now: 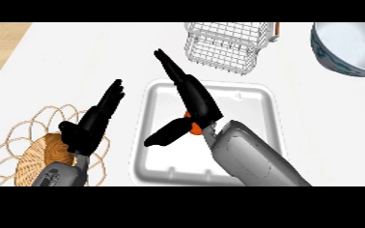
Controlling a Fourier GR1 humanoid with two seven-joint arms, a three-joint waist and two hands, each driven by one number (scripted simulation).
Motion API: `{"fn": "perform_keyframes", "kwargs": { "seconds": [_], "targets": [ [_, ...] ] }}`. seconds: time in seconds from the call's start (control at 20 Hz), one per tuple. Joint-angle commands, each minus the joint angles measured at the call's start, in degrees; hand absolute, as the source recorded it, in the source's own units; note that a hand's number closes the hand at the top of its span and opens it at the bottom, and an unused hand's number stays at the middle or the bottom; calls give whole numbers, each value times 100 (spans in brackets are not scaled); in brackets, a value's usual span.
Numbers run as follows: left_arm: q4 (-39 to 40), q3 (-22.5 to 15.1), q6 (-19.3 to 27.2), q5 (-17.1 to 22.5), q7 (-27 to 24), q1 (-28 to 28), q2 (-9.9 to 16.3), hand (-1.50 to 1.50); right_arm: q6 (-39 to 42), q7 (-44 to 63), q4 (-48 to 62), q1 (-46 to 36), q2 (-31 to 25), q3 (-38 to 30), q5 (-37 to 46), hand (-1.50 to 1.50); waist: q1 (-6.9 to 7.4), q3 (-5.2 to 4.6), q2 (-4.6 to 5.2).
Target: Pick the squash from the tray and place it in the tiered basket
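**Right hand over the tray, squash mostly hidden beneath it**

Head view: the right hand (pixel 191 107) reached over the white tray (pixel 264 125), its fingers stretched straight toward the far left and its thumb spread to the near left. Only small orange patches of the squash (pixel 195 128) showed under the palm, inside the tray; whether the hand had hold of it could not be told. The left hand (pixel 92 123) stood open left of the tray, fingers straight and pointing far. Beneath it lay a wicker trivet (pixel 35 145). The wire tiered basket (pixel 224 46) sat beyond the tray, and a bowl (pixel 342 48) at far right.
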Motion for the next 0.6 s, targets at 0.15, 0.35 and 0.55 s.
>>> {"fn": "perform_keyframes", "kwargs": {
  "seconds": [0.15,0.35,0.55],
  "targets": [
    [117,-35,48,-78,-119,225,-53,0,1410,2124,-222,-1336,-1280,815,1006,-150,-154,-34,-149],
    [268,-10,17,-74,-158,144,-100,0,2828,3076,-351,-2077,-1665,1246,1043,-150,-165,-30,-114],
    [156,150,-63,1,-99,79,34,0,3910,4404,-942,-2406,-1335,1420,547,-150,-135,-7,-97]
  ]
}}
